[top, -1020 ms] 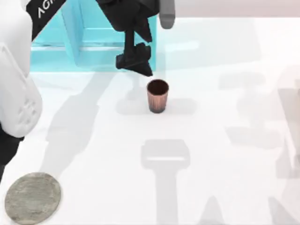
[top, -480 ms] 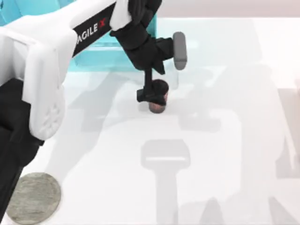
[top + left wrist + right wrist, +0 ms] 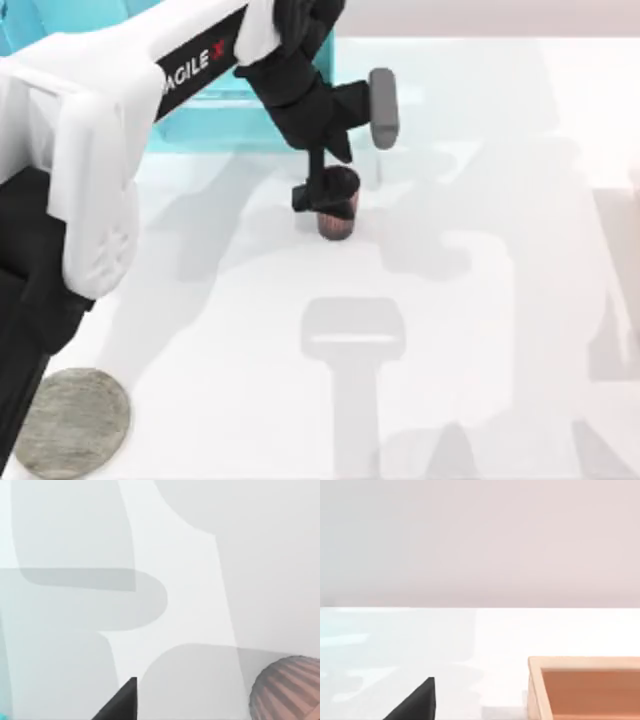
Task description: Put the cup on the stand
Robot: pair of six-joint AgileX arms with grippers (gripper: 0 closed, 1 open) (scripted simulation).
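The cup (image 3: 338,225) is a ribbed copper-brown tumbler standing upright on the white table a little behind its middle. My left gripper (image 3: 325,196) reaches down from above and straddles the cup's rim, covering its opening. In the left wrist view the cup (image 3: 287,690) shows close by, with a clear gap between it and one black fingertip (image 3: 125,702), so the gripper is open. The stand (image 3: 72,422), a flat grey stone disc, lies at the table's front left corner, far from the cup. My right arm is parked.
A turquoise shelf unit (image 3: 200,100) stands at the back left, just behind my left arm. The right wrist view looks across the table at an open orange-brown box (image 3: 585,685). White tabletop stretches between the cup and the stand.
Over the last second my left arm swung forward and came down from behind the cup onto its rim. In the last half second it has barely moved. The cup stays in place.
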